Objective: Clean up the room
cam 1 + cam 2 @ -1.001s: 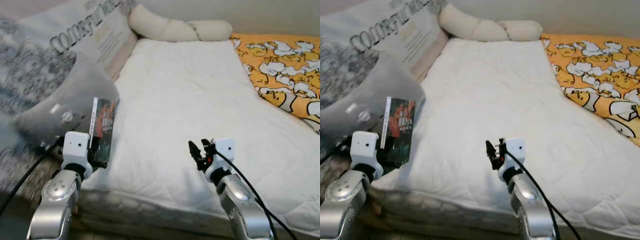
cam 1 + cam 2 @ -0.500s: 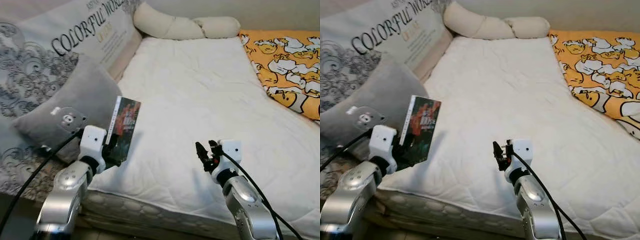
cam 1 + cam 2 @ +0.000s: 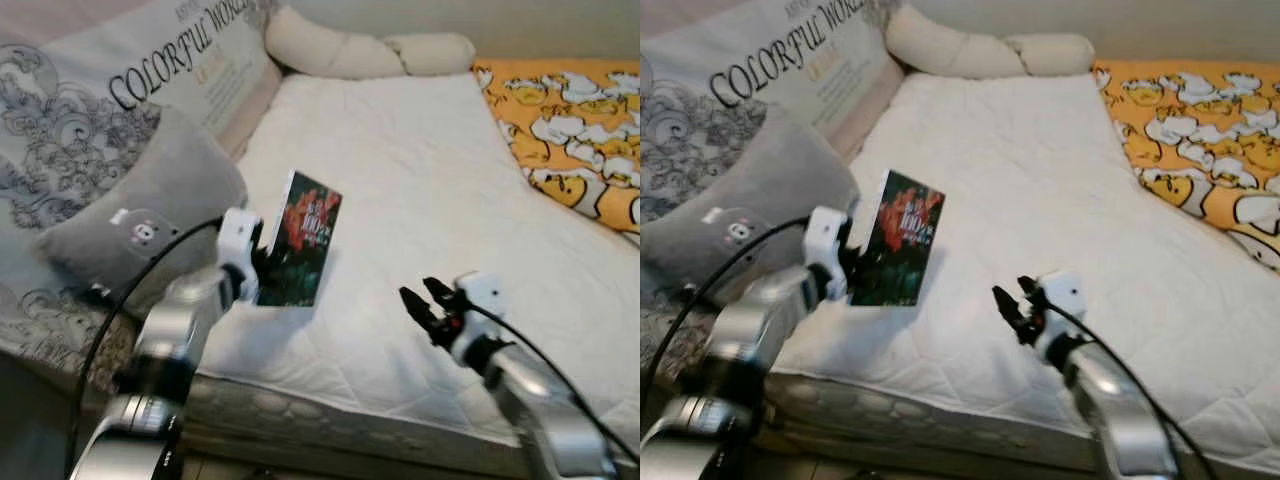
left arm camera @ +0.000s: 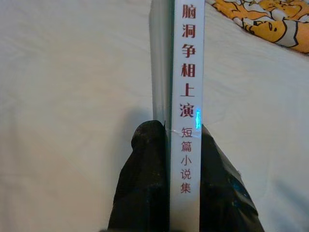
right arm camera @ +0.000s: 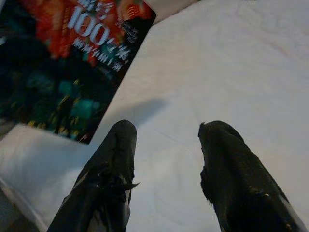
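The book's (image 4: 186,96) spine runs past the left wrist view's edges; the orange blanket (image 3: 570,150) is cropped.

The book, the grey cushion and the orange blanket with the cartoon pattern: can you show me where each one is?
book (image 3: 305,240), left eye view, middle of its dark front cover.
grey cushion (image 3: 160,215), left eye view, its plain grey face.
orange blanket (image 3: 1185,130), right eye view, the patterned cloth near its upper part.

open white mattress (image 3: 400,190) ahead, grey cushion (image 3: 150,225) crowding left, orange blanket (image 3: 570,140) far right
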You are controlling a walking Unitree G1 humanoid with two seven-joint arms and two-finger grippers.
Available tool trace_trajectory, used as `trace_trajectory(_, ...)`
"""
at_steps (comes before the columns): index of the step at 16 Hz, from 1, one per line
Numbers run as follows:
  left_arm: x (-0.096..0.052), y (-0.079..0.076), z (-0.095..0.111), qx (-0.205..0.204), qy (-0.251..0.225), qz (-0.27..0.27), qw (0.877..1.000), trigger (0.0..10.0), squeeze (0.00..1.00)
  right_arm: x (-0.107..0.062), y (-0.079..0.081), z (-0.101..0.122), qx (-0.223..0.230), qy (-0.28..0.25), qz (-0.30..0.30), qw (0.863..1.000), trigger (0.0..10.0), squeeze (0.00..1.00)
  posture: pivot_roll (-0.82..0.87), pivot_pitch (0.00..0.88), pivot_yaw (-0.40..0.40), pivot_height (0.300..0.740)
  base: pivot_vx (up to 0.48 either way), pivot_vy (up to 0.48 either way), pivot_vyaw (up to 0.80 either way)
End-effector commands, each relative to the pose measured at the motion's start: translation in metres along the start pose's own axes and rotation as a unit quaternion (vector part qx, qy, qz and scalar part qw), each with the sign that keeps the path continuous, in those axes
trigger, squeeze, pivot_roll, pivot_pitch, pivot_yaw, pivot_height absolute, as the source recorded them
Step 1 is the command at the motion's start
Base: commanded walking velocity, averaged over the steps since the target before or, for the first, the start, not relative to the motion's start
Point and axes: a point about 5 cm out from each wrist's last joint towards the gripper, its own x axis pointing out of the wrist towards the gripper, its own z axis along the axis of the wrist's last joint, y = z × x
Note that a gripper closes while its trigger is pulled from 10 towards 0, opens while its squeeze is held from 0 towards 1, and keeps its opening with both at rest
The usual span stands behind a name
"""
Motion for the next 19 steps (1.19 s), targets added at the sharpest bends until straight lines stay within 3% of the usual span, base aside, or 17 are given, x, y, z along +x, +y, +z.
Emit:
trace_trajectory(1,0.011,0.002,0.016,-0.033,-0.024,-0.008,0.999,10.0,0.0,-0.008,-0.004,0.008,-0.002,-0.001,0.028,1.0,10.0,0.0,-0.18,0.057,0.086,0.74,0.0,0.0,0.0)
trace_trajectory(3,0.026,-0.003,0.027,-0.08,-0.036,-0.022,0.996,10.0,0.0,-0.024,-0.009,0.014,-0.007,0.011,0.056,0.998,10.0,0.0,-0.23,0.094,0.1,0.74,0.0,0.0,0.0)
trace_trajectory(6,0.036,-0.008,0.022,-0.146,-0.029,-0.028,0.988,10.0,0.0,-0.049,-0.005,0.019,0.001,0.034,0.09,0.995,10.0,0.0,-0.29,0.152,0.113,0.74,0.0,0.0,0.0)
trace_trajectory(9,0.037,-0.008,-0.002,-0.145,0.025,-0.012,0.989,10.0,0.0,-0.071,0.005,0.018,0.024,0.06,0.105,0.992,10.0,0.0,-0.33,0.207,0.118,0.74,0.0,0.0,0.0)
trace_trajectory(10,0.035,-0.003,-0.012,-0.115,0.05,0.009,0.992,10.0,0.0,-0.081,0.013,0.014,0.033,0.083,0.122,0.989,10.0,0.0,-0.34,0.223,0.121,0.74,0.0,0.0,0.0)
trace_trajectory(11,0.034,-0.001,-0.014,-0.1,0.056,0.014,0.993,10.0,0.0,-0.083,0.015,0.013,0.033,0.089,0.125,0.988,10.0,0.0,-0.34,0.223,0.121,0.74,0.0,0.0,0.0)
trace_trajectory(13,0.03,0.01,-0.013,-0.033,0.073,0.056,0.995,10.0,0.0,-0.087,0.02,0.012,0.03,0.105,0.125,0.986,10.0,0.0,-0.34,0.231,0.125,0.74,0.0,0.0,0.0)
trace_trajectory(16,0.015,0.037,-0.003,0.013,0.072,0.128,0.989,10.0,0.0,-0.087,0.025,0.011,0.031,0.119,0.132,0.984,10.0,0.0,-0.33,0.229,0.122,0.74,0.0,0.0,0.0)
trace_trajectory(17,0.011,0.044,-0.002,0.015,0.073,0.137,0.988,10.0,0.05,-0.086,0.026,0.011,0.029,0.121,0.136,0.983,10.0,0.0,-0.32,0.229,0.122,0.74,0.0,0.0,0.0)
trace_trajectory(18,0.007,0.048,-0.002,-0.007,0.071,0.148,0.986,10.0,0.25,-0.085,0.027,0.011,0.028,0.122,0.143,0.982,10.0,0.0,-0.32,0.228,0.118,0.74,0.0,0.0,0.0)
trace_trajectory(19,0.005,0.051,-0.002,-0.006,0.071,0.151,0.986,10.0,1.0,-0.084,0.029,0.012,0.029,0.12,0.152,0.981,10.0,0.0,-0.31,0.227,0.112,0.74,0.0,0.0,0.0)
